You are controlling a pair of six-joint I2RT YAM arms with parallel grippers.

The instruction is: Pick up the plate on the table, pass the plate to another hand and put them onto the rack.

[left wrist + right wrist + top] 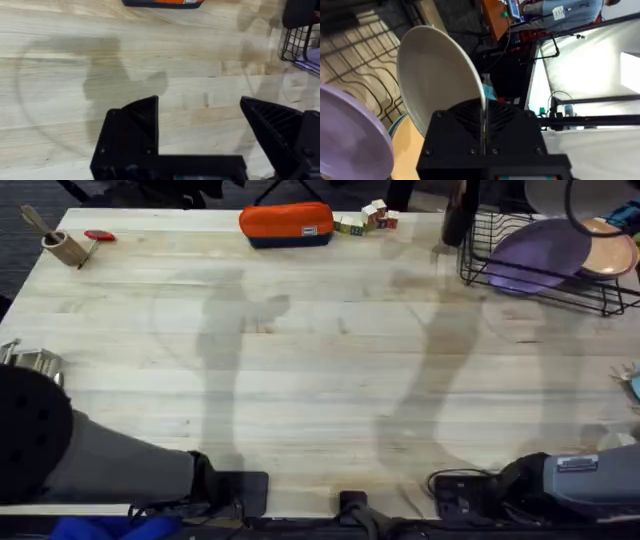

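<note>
My right gripper (482,107) is shut on the rim of the small white plate (437,75), which stands on edge in the right wrist view. Right beside it are a purple plate (350,135) and a peach plate (407,150) standing in the black wire rack (355,45). From overhead, the plate (552,195) shows pale grey above the rack (540,285) at the table's far right corner. My left gripper (200,117) hangs open over bare table (75,100) with nothing between its fingers (142,117).
An orange pouch (286,224) and small toy blocks (365,220) lie along the far edge. A wooden cup with utensils (62,245) sits at the far left. The left arm (40,435) looms large and dark at the lower left.
</note>
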